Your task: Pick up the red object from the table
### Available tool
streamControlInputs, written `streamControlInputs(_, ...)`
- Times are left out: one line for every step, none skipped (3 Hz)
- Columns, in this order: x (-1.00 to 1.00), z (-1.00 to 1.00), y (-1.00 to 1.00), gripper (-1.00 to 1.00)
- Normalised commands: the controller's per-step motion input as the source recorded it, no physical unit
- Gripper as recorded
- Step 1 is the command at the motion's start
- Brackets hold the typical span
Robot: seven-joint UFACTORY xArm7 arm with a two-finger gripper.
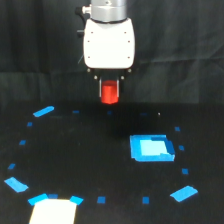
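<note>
Fingers: two short dark fingers (101, 89) hang under the white gripper (109, 92) and pinch the red block from both sides.
Table: the black table (100, 155) fills the lower half of the exterior view, with a dark curtain (30, 45) behind it at 12 o'clock.
Arm: the white body of the arm (109, 42) comes down from 12 o'clock, with a grey metal collar (106, 9) on top.
Blue square: a flat blue square with a pale patch inside lies at about 4 o'clock from the middle of the view, well apart from the block.
White piece: a pale box-like piece (52, 212) sits at 7 o'clock at the bottom edge, with blue corners showing on both sides of it; what it is cannot be told.
Blue pieces: one slanted piece (43, 111) lies at 10 o'clock, one (16, 185) at 8 o'clock, and one (184, 193) at 5 o'clock.
Red block: the red block (109, 93) is at 12 o'clock from the middle of the view, held between the fingers and lifted clear of the table, with only its lower part showing below them.
Tape marks: small blue tape marks (101, 200) dot the table in a loose ring around the middle.
</note>
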Motion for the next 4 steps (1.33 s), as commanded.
streamControlInputs(0.01, -0.29, -0.17, -1.0)
streamControlInputs(-0.21, -0.18, 0.26, -1.0)
streamControlInputs(-0.04, -0.48, 0.03, -0.9)
streamControlInputs(0.03, 0.22, 0.09, -1.0)
